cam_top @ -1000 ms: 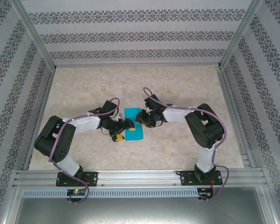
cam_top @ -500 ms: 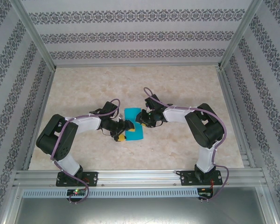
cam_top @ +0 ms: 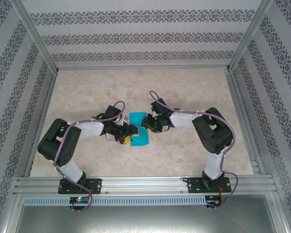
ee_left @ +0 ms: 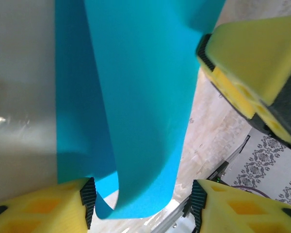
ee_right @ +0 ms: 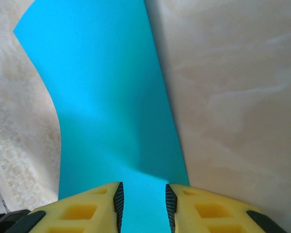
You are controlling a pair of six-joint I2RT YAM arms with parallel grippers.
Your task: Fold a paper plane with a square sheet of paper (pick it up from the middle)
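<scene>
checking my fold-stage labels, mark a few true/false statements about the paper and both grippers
1. The square sheet of paper lies open as a flat full square. False: one layer is curled over another, so it looks narrower.
2. The left gripper has its fingers apart, with the paper's curled end between them. True.
3. The right gripper is well away from the paper. False: teal paper shows between its fingers.
4. In the top view, the grippers sit on opposite sides of the paper. True.
</scene>
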